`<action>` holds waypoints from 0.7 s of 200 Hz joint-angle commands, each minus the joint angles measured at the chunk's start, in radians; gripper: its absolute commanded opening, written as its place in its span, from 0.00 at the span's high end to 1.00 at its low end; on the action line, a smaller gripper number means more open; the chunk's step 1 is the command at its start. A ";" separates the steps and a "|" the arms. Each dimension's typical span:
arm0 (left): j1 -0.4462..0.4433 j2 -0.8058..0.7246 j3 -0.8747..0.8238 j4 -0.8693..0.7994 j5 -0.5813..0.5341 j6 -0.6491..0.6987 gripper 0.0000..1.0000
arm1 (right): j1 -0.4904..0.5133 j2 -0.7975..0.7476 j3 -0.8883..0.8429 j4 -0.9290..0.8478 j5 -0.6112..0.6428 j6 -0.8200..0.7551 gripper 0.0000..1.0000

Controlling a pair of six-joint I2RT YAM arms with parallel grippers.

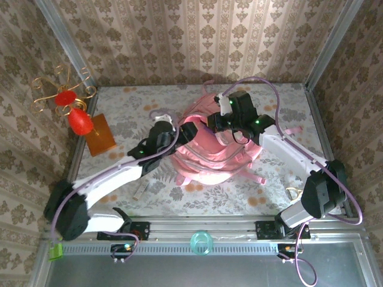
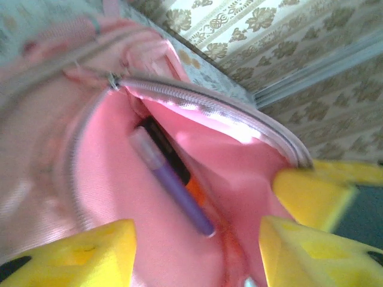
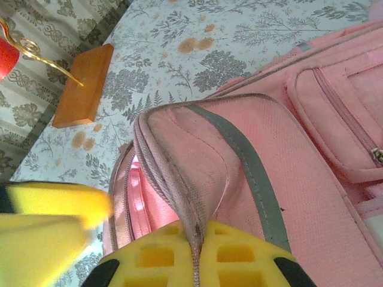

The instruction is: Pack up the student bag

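Observation:
The pink student bag lies in the middle of the table with its top compartment held agape. My right gripper is shut on the zip edge of the bag's flap and holds it up. In the top view the right gripper sits over the bag's upper part. My left gripper is open at the mouth of the compartment, with nothing between its yellow fingers. A purple pen lies loose inside on the pink lining, beside a black and orange item. The left gripper is at the bag's left edge.
An orange wooden block with a red and gold wire ornament stands at the left of the table. A small pale object lies near the front edge. A gold ring rests at the right, and a teal ring on the front rail.

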 commanded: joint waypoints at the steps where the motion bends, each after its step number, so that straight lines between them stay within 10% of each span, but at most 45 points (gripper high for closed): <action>1: 0.036 -0.119 0.007 -0.423 -0.080 0.254 0.39 | 0.005 -0.034 0.037 0.079 0.018 -0.035 1.00; 48: 0.189 -0.207 -0.094 -0.885 -0.147 0.356 0.29 | 0.002 -0.011 -0.001 0.136 0.016 -0.037 1.00; 140: 0.223 -0.029 -0.242 -0.816 -0.027 0.335 0.00 | -0.031 -0.008 -0.052 0.194 -0.037 -0.013 1.00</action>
